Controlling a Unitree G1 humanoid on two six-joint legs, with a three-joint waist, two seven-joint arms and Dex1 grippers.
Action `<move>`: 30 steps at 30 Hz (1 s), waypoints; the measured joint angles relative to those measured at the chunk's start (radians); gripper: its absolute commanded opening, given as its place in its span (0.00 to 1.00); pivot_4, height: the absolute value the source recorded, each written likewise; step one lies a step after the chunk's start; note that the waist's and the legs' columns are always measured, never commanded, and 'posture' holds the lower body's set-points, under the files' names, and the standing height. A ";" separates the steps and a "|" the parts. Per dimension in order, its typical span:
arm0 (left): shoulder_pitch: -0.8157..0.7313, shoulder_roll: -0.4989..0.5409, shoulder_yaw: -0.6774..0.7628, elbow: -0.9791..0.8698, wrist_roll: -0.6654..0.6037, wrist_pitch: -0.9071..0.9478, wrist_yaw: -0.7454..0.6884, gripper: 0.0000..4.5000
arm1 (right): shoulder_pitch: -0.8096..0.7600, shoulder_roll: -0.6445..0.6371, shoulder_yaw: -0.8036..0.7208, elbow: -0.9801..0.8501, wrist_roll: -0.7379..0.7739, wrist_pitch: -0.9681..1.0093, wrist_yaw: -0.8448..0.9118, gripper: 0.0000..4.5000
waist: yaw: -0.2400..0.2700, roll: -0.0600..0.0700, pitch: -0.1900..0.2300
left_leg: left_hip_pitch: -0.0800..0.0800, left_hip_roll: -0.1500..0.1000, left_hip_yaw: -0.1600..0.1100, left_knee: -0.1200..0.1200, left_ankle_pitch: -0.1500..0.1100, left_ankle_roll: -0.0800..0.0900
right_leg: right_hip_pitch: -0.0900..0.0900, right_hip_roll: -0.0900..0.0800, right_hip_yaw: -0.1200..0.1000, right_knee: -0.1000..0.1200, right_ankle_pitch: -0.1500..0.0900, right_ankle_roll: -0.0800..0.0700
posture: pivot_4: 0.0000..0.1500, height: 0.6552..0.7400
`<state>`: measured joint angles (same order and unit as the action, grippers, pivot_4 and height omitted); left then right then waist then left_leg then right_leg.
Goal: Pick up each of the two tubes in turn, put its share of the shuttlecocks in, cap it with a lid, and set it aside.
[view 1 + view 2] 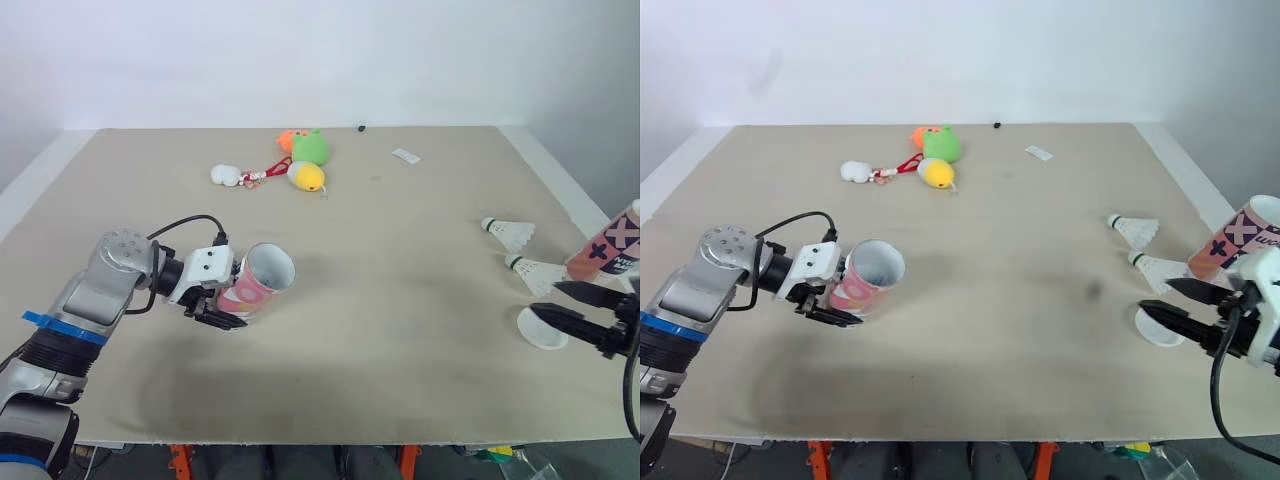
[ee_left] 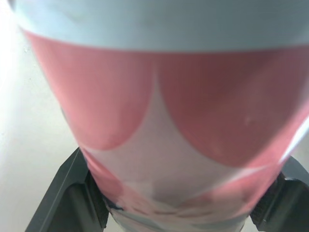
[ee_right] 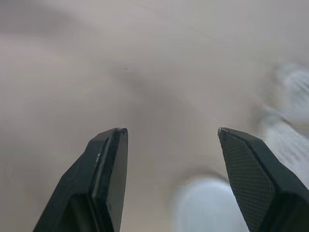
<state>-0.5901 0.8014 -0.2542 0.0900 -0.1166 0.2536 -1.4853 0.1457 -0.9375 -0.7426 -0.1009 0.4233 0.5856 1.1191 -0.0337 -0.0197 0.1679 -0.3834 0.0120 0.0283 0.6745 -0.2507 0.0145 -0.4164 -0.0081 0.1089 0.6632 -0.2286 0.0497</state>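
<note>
Head view: at lower left the left gripper (image 1: 222, 310) clenches its fingers on the tilted pink tube (image 1: 262, 278). At the right edge the right gripper (image 1: 548, 300) is spread above a white lid (image 1: 540, 332), near two shuttlecocks (image 1: 510, 232). The second tube (image 1: 612, 245) is cut off there.

Left wrist view: the tube's far end is cropped.

Right wrist view: the lid is blurred between the parted fingers (image 3: 108, 169).

The light is bright, even and diffuse, falling from overhead. A broad, soft-edged shadow lies on the table (image 1: 400, 330) under the left arm (image 1: 100, 290) and the tube (image 1: 262, 278), spreading toward the near edge. The 2 shuttlecocks (image 1: 510, 232) cast only thin, faint shadows. The white wall (image 1: 300, 60) greys toward its left corner. In the left wrist view the table beside the tube is washed out nearly white. In the right wrist view a dim grey band crosses the table between the fingers (image 3: 108, 164) of the right gripper (image 3: 171, 129).
</note>
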 measured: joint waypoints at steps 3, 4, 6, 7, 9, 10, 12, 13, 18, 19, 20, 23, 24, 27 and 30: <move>-0.005 -0.001 -0.004 0.001 0.000 -0.004 -0.013 0.68 | -0.037 0.000 0.026 0.092 -0.021 -0.040 -0.029 0.72 | -0.002 0.001 0.000 | -0.001 0.000 0.001 0.000 0.000 0.000 | 0.000 0.000 0.001 -0.001 -0.001 0.001 | 1.00 0.91; -0.007 -0.002 -0.005 0.001 0.001 -0.005 -0.015 0.68 | -0.048 0.000 0.044 0.116 -0.029 -0.054 -0.038 0.72 | -0.002 0.001 0.000 | -0.001 0.000 0.000 0.000 0.000 0.000 | 0.000 0.000 0.001 -0.001 -0.001 0.002 | 1.00 0.91; -0.007 -0.004 -0.005 0.002 0.000 -0.005 -0.016 0.68 | -0.079 0.000 0.089 0.169 -0.045 -0.075 -0.060 0.72 | -0.001 0.001 -0.001 | -0.002 -0.001 0.000 0.000 0.000 0.000 | 0.000 0.000 0.001 -0.001 -0.001 0.003 | 1.00 0.91; -0.007 -0.005 -0.005 0.002 0.000 -0.005 -0.017 0.68 | -0.096 0.000 0.108 0.194 -0.051 -0.086 -0.073 0.72 | 0.000 0.002 -0.001 | -0.002 -0.001 0.000 0.000 0.000 0.000 | 0.000 0.000 0.001 -0.001 -0.001 0.005 | 1.00 0.91; -0.008 -0.006 -0.005 0.002 0.000 -0.004 -0.018 0.68 | -0.129 0.000 0.140 0.234 -0.057 -0.098 -0.092 0.72 | 0.000 0.002 -0.001 | -0.003 -0.001 0.000 -0.001 -0.001 0.000 | 0.000 -0.001 0.001 -0.001 0.000 0.007 | 1.00 0.91; -0.008 -0.006 -0.005 0.002 0.000 -0.004 -0.018 0.68 | -0.137 0.000 0.151 0.242 -0.057 -0.099 -0.096 0.72 | 0.001 0.002 -0.001 | -0.003 -0.001 -0.001 -0.001 -0.001 0.000 | 0.000 -0.001 0.001 -0.001 0.000 0.007 | 1.00 0.91; -0.008 -0.007 -0.005 0.002 0.000 -0.004 -0.018 0.68 | -0.157 0.000 0.173 0.258 -0.056 -0.103 -0.100 0.72 | 0.001 0.002 -0.001 | -0.003 -0.001 -0.001 -0.001 -0.001 0.000 | 0.000 -0.001 0.001 -0.001 0.000 0.007 | 1.00 0.91; -0.008 -0.007 -0.005 0.002 0.001 -0.003 -0.018 0.68 | -0.169 0.000 0.185 0.265 -0.056 -0.106 -0.104 0.72 | 0.001 0.002 -0.001 | -0.003 -0.001 -0.001 -0.001 -0.001 0.000 | 0.000 -0.001 0.001 -0.001 0.000 0.007 | 1.00 0.91; -0.008 -0.008 -0.004 0.001 0.000 0.007 -0.013 0.68 | -0.242 0.002 0.251 0.328 -0.071 -0.136 -0.141 0.72 | 0.000 0.002 -0.001 | -0.003 -0.002 0.000 -0.001 -0.001 0.000 | 0.000 -0.001 0.001 -0.001 -0.001 0.006 | 1.00 0.91; -0.008 -0.008 -0.004 0.000 0.000 0.008 -0.013 0.68 | -0.255 0.004 0.269 0.340 -0.077 -0.141 -0.146 0.72 | 0.001 0.002 -0.001 | -0.003 -0.002 -0.001 -0.001 -0.001 0.000 | 0.000 -0.001 0.001 -0.001 -0.001 0.006 | 1.00 0.91; -0.008 -0.008 -0.004 0.000 0.000 0.008 -0.013 0.68 | -0.264 0.008 0.278 0.348 -0.080 -0.146 -0.151 0.72 | 0.001 0.002 -0.001 | -0.003 -0.002 -0.001 -0.001 -0.001 0.000 | 0.000 -0.001 0.001 -0.001 0.000 0.006 | 1.00 0.91; -0.009 -0.008 -0.004 -0.002 -0.001 0.012 -0.013 0.68 | -0.303 0.018 0.316 0.386 -0.100 -0.163 -0.180 0.72 | 0.001 0.002 -0.001 | -0.003 -0.002 -0.001 -0.001 -0.001 0.000 | 0.000 -0.001 0.001 -0.001 0.000 0.007 | 1.00 0.91; -0.009 -0.008 -0.004 -0.002 -0.001 0.015 -0.013 0.68 | -0.319 0.023 0.329 0.405 -0.106 -0.173 -0.189 0.72 | 0.001 0.002 -0.001 | -0.003 -0.002 -0.001 -0.001 -0.001 0.000 | 0.000 -0.001 0.001 -0.001 0.000 0.007 | 1.00 0.91; -0.009 -0.008 -0.004 -0.004 -0.001 0.017 -0.013 0.68 | -0.336 0.025 0.348 0.436 -0.115 -0.189 -0.206 0.54 | 0.001 0.002 -0.001 | -0.003 -0.002 -0.001 -0.001 -0.001 0.000 | 0.000 -0.001 0.001 -0.001 0.000 0.007 | 1.00 0.91; -0.009 -0.008 -0.004 -0.005 -0.001 0.023 -0.013 0.68 | -0.357 0.026 0.351 0.478 -0.124 -0.209 -0.228 0.18 | 0.000 0.002 -0.001 | -0.003 -0.002 -0.001 -0.001 -0.001 0.000 | 0.000 -0.001 0.001 -0.001 0.000 0.007 | 1.00 0.91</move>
<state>-0.5995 0.7934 -0.2582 0.0851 -0.1174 0.2764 -1.4981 -0.2116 -0.9110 -0.3913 0.3768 0.2989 0.3763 0.8908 -0.0333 -0.0173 0.1669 -0.3868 0.0102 0.0277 0.6739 -0.2514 0.0147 -0.4167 -0.0092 0.1103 0.6617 -0.2289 0.0568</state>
